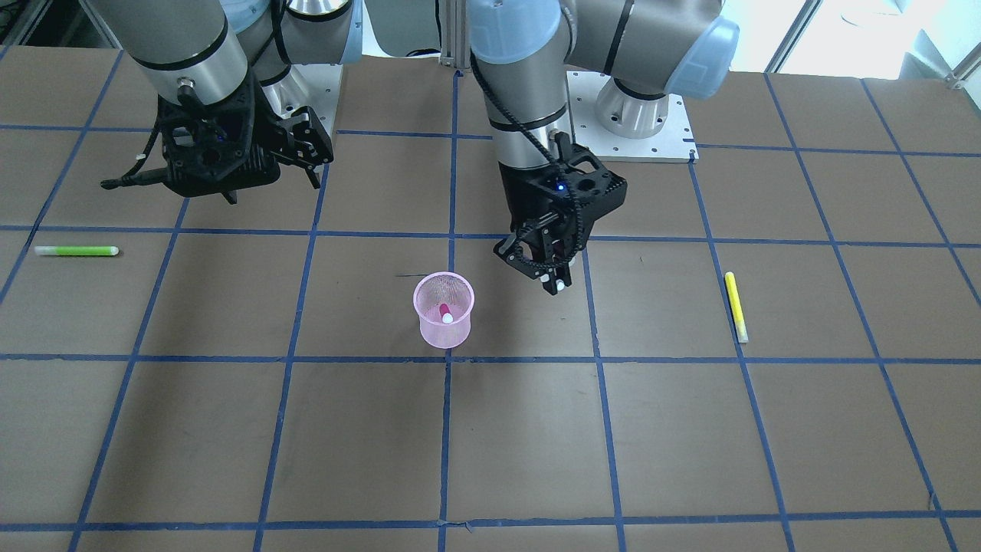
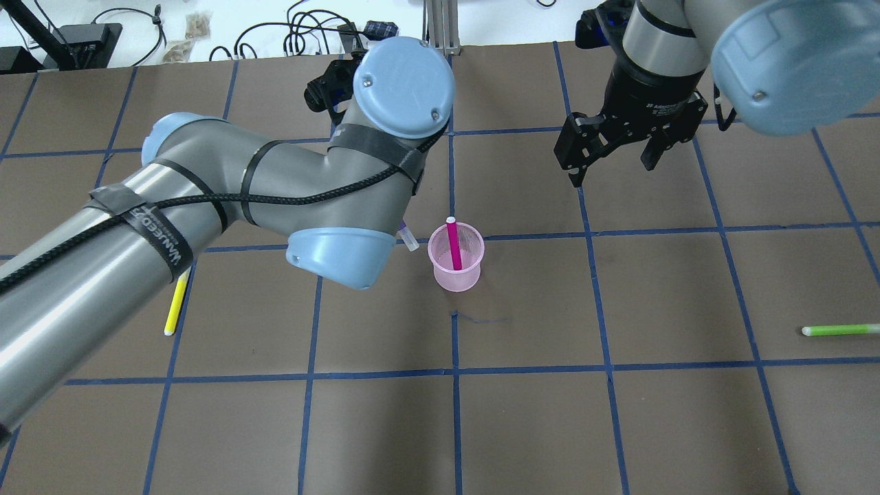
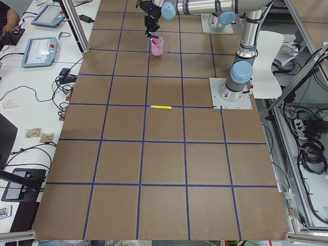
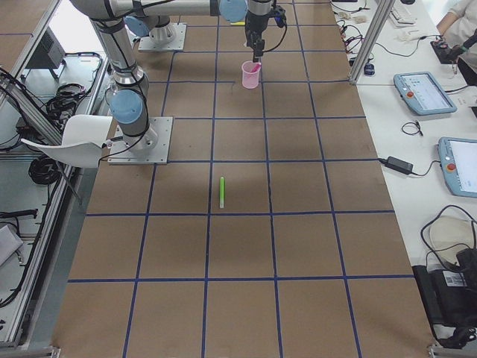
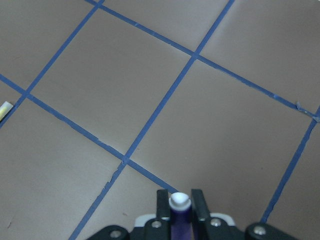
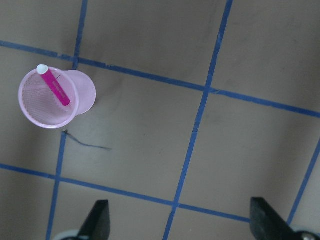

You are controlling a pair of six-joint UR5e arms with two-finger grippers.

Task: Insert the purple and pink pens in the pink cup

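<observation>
The pink mesh cup (image 1: 444, 310) stands upright near the table's middle, also in the overhead view (image 2: 456, 256) and the right wrist view (image 6: 48, 98). A pink pen (image 2: 454, 244) with a white cap leans inside it. My left gripper (image 1: 556, 280) is shut on the purple pen (image 5: 179, 220), white cap down, held above the table just beside the cup on my left. In the overhead view my own arm hides that gripper; only the pen's tip (image 2: 408, 238) shows. My right gripper (image 2: 612, 158) is open and empty, raised on the cup's right, nearer my base.
A green pen (image 1: 77, 251) lies far out on my right side. A yellow pen (image 1: 736, 305) lies on my left side. The brown table bears a grid of blue tape (image 1: 452, 359). My left arm's elbow (image 2: 337, 254) is raised high above the table.
</observation>
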